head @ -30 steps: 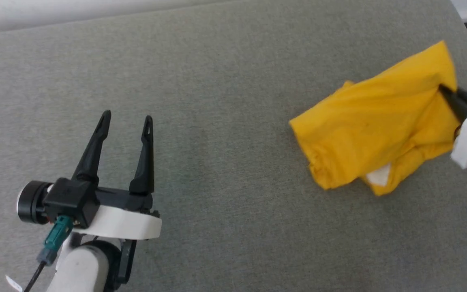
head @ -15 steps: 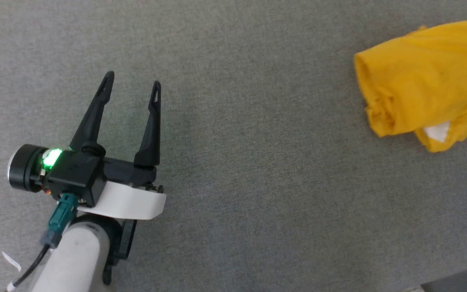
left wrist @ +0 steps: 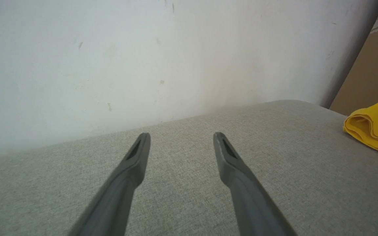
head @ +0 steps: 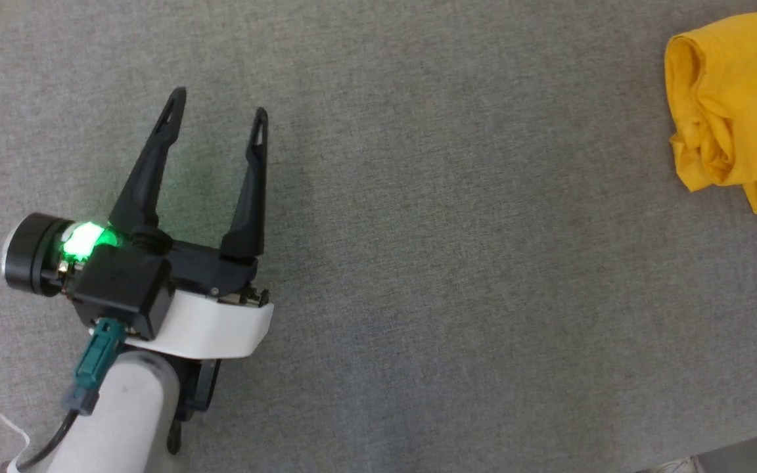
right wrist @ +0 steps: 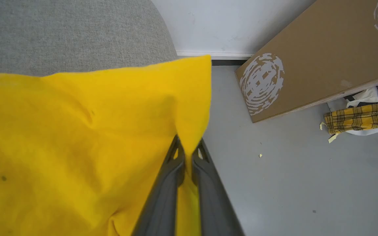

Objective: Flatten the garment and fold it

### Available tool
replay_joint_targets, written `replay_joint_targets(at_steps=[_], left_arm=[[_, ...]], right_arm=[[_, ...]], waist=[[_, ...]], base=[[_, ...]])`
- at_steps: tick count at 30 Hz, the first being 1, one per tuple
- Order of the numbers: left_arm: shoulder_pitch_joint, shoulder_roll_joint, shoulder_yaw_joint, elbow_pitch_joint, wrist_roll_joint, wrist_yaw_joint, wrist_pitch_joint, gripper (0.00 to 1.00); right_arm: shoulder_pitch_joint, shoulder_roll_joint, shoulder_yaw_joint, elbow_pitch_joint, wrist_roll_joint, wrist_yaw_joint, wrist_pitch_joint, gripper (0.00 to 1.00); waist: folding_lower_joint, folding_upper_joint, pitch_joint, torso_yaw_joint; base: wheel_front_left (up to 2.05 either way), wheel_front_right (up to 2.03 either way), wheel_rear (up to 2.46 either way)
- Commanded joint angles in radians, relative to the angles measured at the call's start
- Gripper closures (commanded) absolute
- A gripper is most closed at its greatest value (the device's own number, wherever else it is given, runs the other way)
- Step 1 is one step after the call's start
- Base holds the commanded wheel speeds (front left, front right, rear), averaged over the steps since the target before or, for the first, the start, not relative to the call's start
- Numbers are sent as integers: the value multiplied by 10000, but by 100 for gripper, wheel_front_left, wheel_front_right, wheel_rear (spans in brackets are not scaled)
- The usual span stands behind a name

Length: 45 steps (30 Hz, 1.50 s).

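At right edge of head view, garment point(head: 727, 98) lies bunched on grey fabric table point(head: 418, 263), yellow cloth rolled in loose folds, small white patch at lower edge. Right gripper point(right wrist: 188, 144): 2 fingers pressed together, pinching yellow fold of garment. Left gripper point(head: 219, 105): well apart from garment, above bare table, 2 fingers spread wide. Green light point(head: 83, 240) lit at left wrist. Beyond table: grey floor point(right wrist: 274, 180), brown cardboard panel point(right wrist: 307, 59) leaning, plaid cloth point(right wrist: 359, 119) beside it.
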Motion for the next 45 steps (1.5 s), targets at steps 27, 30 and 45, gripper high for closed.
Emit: replay_joint_targets(at_steps=[27, 30, 45], left_arm=[[566, -197, 566, 609, -183, 920, -1081, 0], [827, -255, 609, 763, -348, 953, -1219, 0], [1637, -325, 757, 1330, -1067, 934, -1231, 0]], right_arm=[[478, 144, 349, -103, 465, -21, -1575, 0], [1021, 366, 357, -719, 600, -21, -1771, 0], [3637, 2649, -192, -4500, 432, -21, -3254, 0]], waist=[[-1, 0, -1513, 563], [-1, 0, -2032, 742], [-1, 0, -3930, 1773]], base=[[0, 0, 0], [0, 0, 0], [0, 0, 0]])
